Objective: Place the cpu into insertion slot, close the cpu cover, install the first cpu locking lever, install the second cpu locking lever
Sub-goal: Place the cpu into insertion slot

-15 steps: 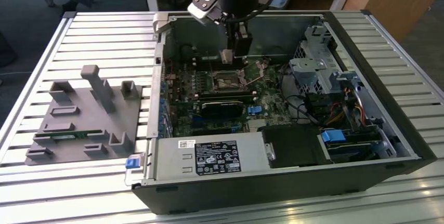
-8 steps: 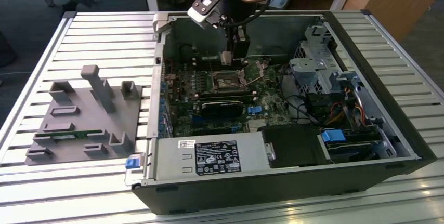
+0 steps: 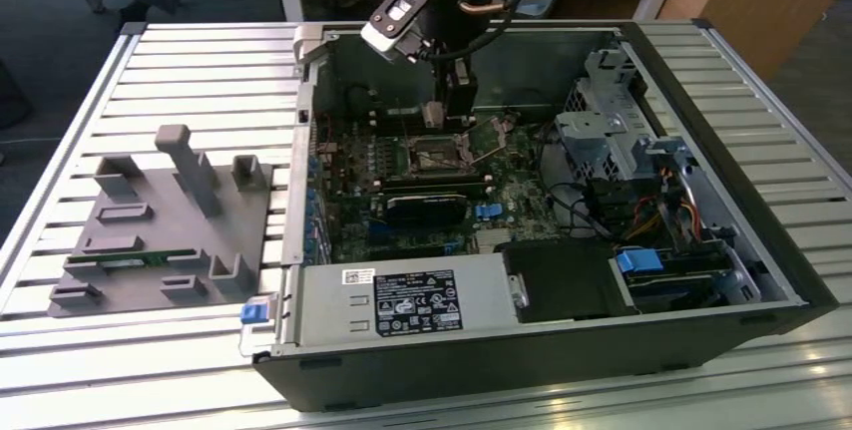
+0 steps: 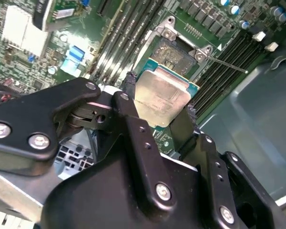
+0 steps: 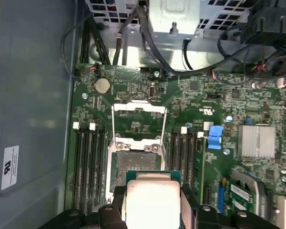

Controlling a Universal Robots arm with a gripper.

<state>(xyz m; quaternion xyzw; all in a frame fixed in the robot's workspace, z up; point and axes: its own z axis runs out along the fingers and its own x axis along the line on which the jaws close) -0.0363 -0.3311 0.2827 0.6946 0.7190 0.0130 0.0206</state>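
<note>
as our gripper (image 4: pixel 159 102) pinches the cpu (image 4: pixel 164 90) by two opposite edges, a black finger (image 4: pixel 129 88) pressed to each, the chip hangs over the insertion slot (image 4: pixel 174 53) and is not seated in it; we see the slot's bed bare; the cpu cover (image 5: pixel 138 108) lies swung open just beyond the slot, on its side away from the gripper; long black memory slots (image 5: pixel 88 164) flank the slot on the green motherboard (image 5: pixel 238 100).
</note>
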